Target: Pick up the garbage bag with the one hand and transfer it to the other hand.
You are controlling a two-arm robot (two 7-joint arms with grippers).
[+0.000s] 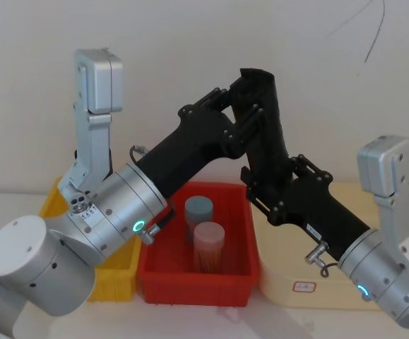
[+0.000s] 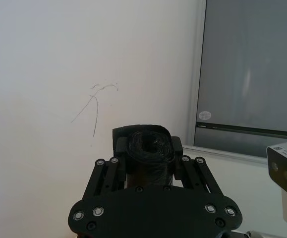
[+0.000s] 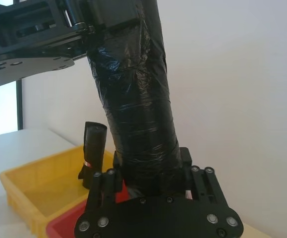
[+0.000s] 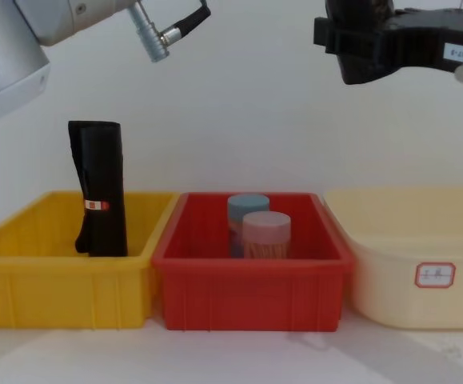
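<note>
The garbage bag (image 1: 266, 134), a matte black roll, hangs nearly upright in the air above the red bin (image 1: 193, 284). My left gripper (image 1: 243, 116), on the silver-grey arm with the green ring light, is shut on its upper part. In the left wrist view the roll's end (image 2: 145, 148) sits between the fingers. My right gripper (image 1: 262, 187), the one with the small white tag, is closing on the roll's lower end. In the right wrist view the garbage bag (image 3: 136, 99) rises from between the right fingers (image 3: 117, 161) up to the left gripper (image 3: 84, 25).
A second black roll with a red-and-white sticker (image 4: 99, 188) stands in the yellow bin (image 4: 55, 280) on the left. The red bin (image 4: 251, 288) holds a blue-lidded jar (image 4: 249, 210) and a pink-lidded jar (image 4: 267, 234). A cream tub (image 4: 423, 264) sits on the right.
</note>
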